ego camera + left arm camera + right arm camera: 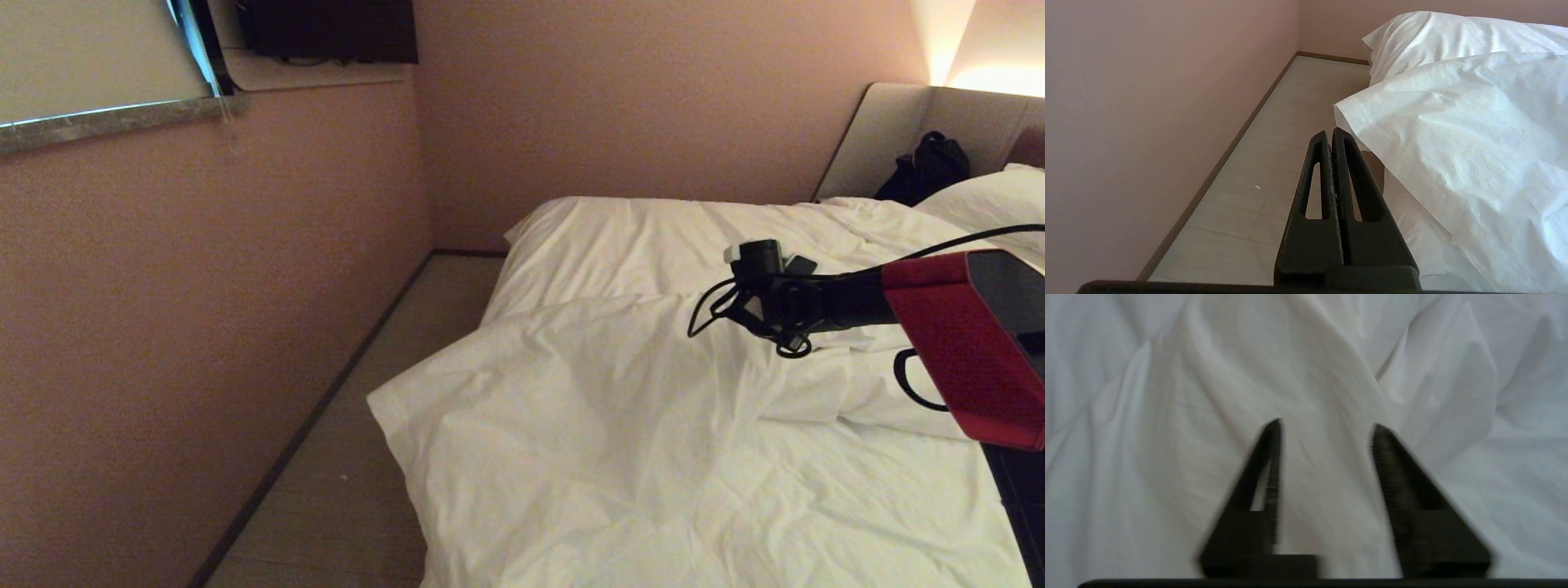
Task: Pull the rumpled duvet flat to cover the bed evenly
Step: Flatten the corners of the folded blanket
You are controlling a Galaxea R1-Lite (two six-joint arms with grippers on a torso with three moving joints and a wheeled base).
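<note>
The white duvet (612,425) lies creased over the near part of the bed (637,237), and one corner (1347,110) hangs past the bed's left edge. My right arm (816,298) reaches in from the right over a ridge of folds in the middle. In the right wrist view my right gripper (1327,424) stands open just over the rumpled duvet (1306,355), with nothing between its fingers. My left gripper (1329,132) is shut and empty, held high beside the bed near the overhanging corner, over the floor.
A narrow strip of floor (351,457) runs between the bed's left side and the pink wall (204,327). A pillow (988,204), a black bag (927,167) and the padded headboard (890,131) are at the far right.
</note>
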